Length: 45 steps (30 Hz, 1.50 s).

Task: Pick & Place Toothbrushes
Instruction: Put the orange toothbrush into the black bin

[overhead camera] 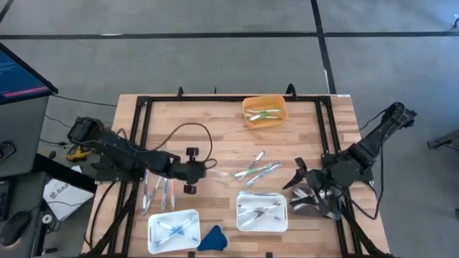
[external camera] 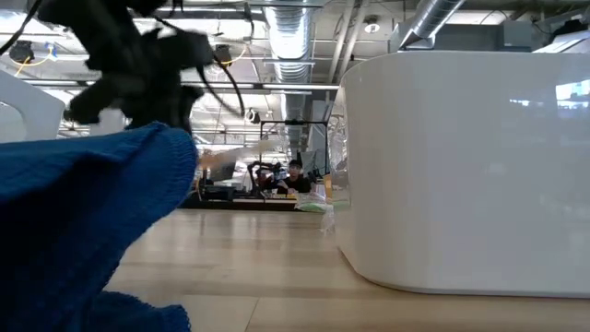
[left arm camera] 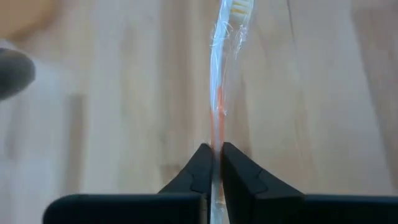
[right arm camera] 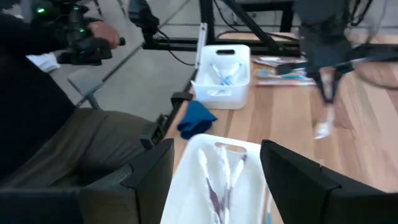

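Note:
My left gripper (overhead camera: 211, 168) is over the middle of the table, shut on an orange-and-white toothbrush (left arm camera: 219, 93) in a clear wrapper. More toothbrushes lie loose on the wood (overhead camera: 258, 169) and by the left frame (overhead camera: 158, 190). Others lie in the two white trays (overhead camera: 173, 229) (overhead camera: 262, 211) and in the orange bin (overhead camera: 265, 112). My right gripper (right arm camera: 217, 168) hovers open above the right-hand tray (right arm camera: 214, 186), with nothing between its fingers. My left gripper pinches the toothbrush's orange handle (left arm camera: 217, 142) between its two fingers. The fingers slant down from the table's left and lie along the brush. The bristle head (left arm camera: 240, 9) sticks out ahead of the fingertips. In the right wrist view the brush (right arm camera: 323, 127) hangs below the gripper.
A blue cloth lump (overhead camera: 211, 238) lies at the near edge between the trays and fills the low view's left (external camera: 83, 221). A black cable (overhead camera: 188, 132) loops behind the left gripper. A black frame (overhead camera: 143, 107) borders the table. A person (right arm camera: 56, 118) sits past the near edge.

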Available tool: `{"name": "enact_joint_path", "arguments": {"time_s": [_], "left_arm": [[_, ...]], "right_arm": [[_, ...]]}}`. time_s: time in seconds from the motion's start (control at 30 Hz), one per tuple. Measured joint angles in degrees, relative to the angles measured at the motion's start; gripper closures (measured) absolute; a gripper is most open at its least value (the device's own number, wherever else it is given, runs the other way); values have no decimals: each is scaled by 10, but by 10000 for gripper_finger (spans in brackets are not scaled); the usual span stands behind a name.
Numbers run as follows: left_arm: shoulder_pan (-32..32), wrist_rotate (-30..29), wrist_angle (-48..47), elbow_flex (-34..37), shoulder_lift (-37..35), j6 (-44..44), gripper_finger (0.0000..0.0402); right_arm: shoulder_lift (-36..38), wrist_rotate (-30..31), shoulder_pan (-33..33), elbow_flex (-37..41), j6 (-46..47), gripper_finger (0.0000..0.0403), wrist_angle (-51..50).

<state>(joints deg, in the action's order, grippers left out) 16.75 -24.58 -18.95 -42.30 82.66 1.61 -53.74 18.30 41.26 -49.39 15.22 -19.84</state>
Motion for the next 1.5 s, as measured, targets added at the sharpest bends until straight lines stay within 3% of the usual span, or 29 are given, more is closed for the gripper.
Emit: {"name": "enact_joint_path", "arguments": {"time_s": [0.17,0.4,0.77,0.97,1.23,1.37,1.5], "left_arm": [[0,-24,39,0,-69,5,393],[3,-22,190,-1,-118,-50,394],[10,68,478,-1,-101,-132,395],[25,75,635,-1,-52,-138,395],[26,93,922,-1,71,-138,395],[20,151,1037,-1,124,-111,395],[11,193,1075,-1,154,-87,395]], "right_arm": [[0,0,13,0,-22,170,38],[-26,0,22,0,-79,170,98],[-56,0,-36,0,-92,170,172],[-56,3,-71,0,-79,170,195],[-95,98,-83,0,-124,170,229],[-142,103,-91,0,-179,170,308],[-193,103,-107,0,-217,170,368]]}}
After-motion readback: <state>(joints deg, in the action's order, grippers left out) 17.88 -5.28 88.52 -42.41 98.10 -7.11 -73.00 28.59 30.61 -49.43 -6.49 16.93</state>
